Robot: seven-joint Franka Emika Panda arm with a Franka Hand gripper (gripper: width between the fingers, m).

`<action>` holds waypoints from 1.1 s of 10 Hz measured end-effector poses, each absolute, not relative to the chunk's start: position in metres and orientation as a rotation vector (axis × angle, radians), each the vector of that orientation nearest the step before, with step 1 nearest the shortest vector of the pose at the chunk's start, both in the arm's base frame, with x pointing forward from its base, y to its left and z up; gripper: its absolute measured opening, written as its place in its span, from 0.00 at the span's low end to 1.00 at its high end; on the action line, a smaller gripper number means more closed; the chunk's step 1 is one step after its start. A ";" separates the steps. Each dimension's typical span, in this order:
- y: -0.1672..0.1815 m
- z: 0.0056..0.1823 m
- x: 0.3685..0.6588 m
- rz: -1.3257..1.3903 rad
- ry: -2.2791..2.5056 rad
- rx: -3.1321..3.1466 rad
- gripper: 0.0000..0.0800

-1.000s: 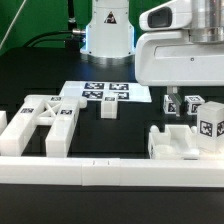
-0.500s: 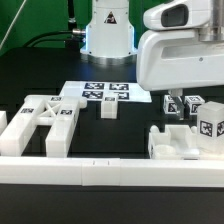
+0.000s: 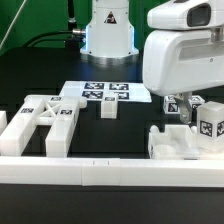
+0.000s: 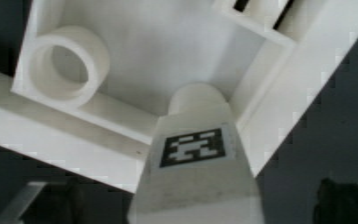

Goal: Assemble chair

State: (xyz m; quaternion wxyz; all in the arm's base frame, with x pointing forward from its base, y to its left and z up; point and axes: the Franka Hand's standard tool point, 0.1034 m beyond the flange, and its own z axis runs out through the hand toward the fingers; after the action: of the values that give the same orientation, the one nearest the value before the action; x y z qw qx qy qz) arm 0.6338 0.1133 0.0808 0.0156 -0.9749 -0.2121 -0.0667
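In the wrist view a white chair post (image 4: pixel 197 170) with a square tag runs up between my gripper's (image 4: pixel 190 205) dark fingers (image 4: pixel 345 195). Dark gaps show on both sides of it, so the jaws stand open around it. Beyond it lies the white seat slab (image 4: pixel 158 60) with a round hole (image 4: pixel 64 65). In the exterior view my gripper (image 3: pixel 180 108) hangs under the big white hand, just behind the seat slab (image 3: pixel 175 142) at the exterior view's right, among tagged posts (image 3: pixel 211 122). The cross-braced frame (image 3: pixel 45 120) lies at the exterior view's left.
The marker board (image 3: pixel 100 92) lies in the middle with another short post (image 3: pixel 108 108) at its front edge. A long white border rail (image 3: pixel 110 172) runs along the front. The arm's base (image 3: pixel 108 30) stands at the back.
The hand has turned in place, over the posts behind the seat slab. The chair parts on the table have not moved.
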 end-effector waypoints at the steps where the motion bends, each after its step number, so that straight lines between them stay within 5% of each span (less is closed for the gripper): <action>1: 0.113 0.081 0.634 -0.207 -0.660 -3.033 0.64; 2: 0.113 0.081 0.634 -0.207 -0.660 -3.033 0.64; 4: 0.113 0.080 0.634 -0.205 -0.616 -3.040 0.36; 6: 0.114 0.080 0.633 -0.202 -0.482 -3.056 0.36; 11: 0.119 0.079 0.635 -0.220 0.713 -2.927 0.36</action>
State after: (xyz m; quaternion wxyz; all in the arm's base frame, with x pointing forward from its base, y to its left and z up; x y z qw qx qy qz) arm 0.6351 0.1186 0.0791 0.0602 -0.9672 0.2357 -0.0727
